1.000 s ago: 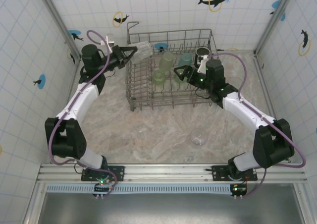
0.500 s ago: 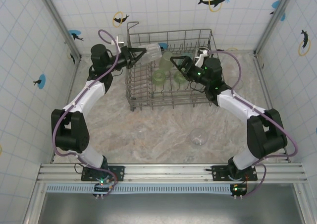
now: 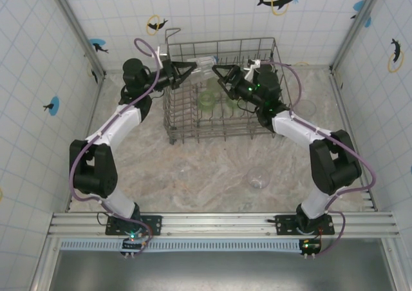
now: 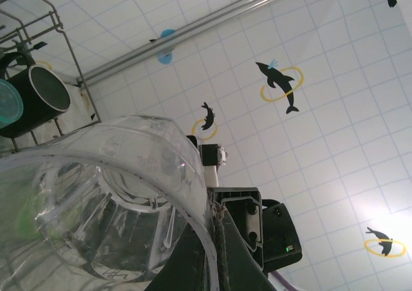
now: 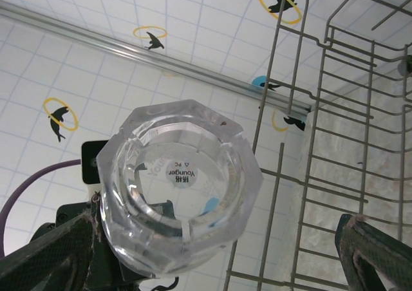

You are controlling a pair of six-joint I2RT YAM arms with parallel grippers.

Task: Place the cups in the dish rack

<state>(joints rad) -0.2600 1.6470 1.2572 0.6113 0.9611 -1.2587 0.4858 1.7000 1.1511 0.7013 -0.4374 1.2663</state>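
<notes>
clear glass [image 3: 205, 62] | axis horiz | base twd R gripper [image 3: 218, 73] | L gripper [image 3: 192, 67] pinches rim

The left arm [image 3: 119, 127] and right arm [image 3: 299, 129] share one look: black joint housings, white link shells, a purple cable [image 3: 102, 130] along each. Just below the rail [image 3: 219, 221], small base boards show green lights [image 3: 132, 237].

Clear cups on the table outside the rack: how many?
3: one cup at front centre, a fainter cup to its left, another faint cup right of the rack. More may blend into the table.
</notes>
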